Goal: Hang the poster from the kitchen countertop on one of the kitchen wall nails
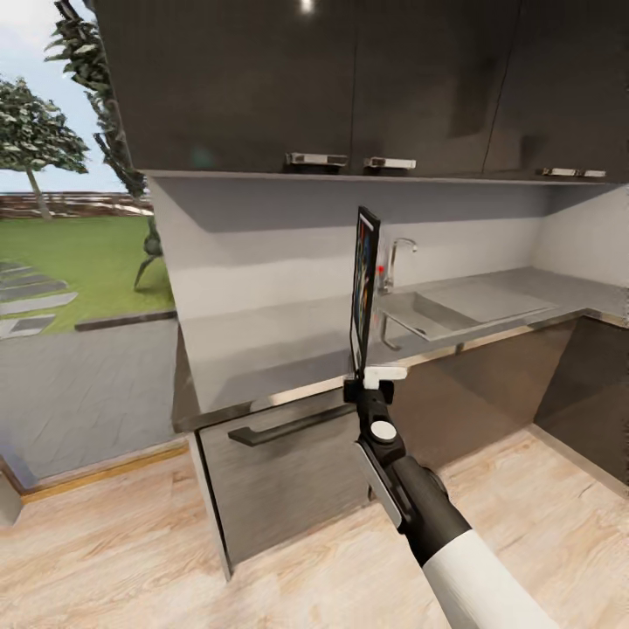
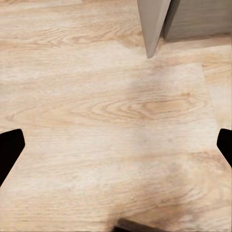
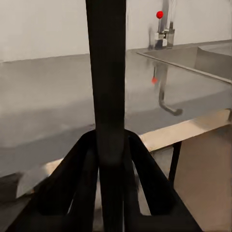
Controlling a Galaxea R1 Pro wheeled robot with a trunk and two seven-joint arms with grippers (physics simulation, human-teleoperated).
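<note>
I hold the poster [image 1: 364,288] upright and edge-on above the front edge of the grey kitchen countertop [image 1: 279,349]; its black frame and a sliver of colourful picture show. My right gripper [image 1: 367,374] is shut on the poster's lower edge. In the right wrist view the black frame [image 3: 107,72] rises between the two fingers [image 3: 82,169], with the countertop [image 3: 48,96] behind. My left gripper [image 2: 116,145] hangs open over the wooden floor, its dark fingertips [image 2: 9,147] at both sides of the picture.
A sink [image 1: 428,310] with a chrome tap [image 1: 395,258] is set into the worktop at the right. Dark wall cabinets [image 1: 349,79] hang above, dark base cabinets [image 1: 288,472] below. The counter turns a corner at far right. A window onto a garden [image 1: 70,253] is at left.
</note>
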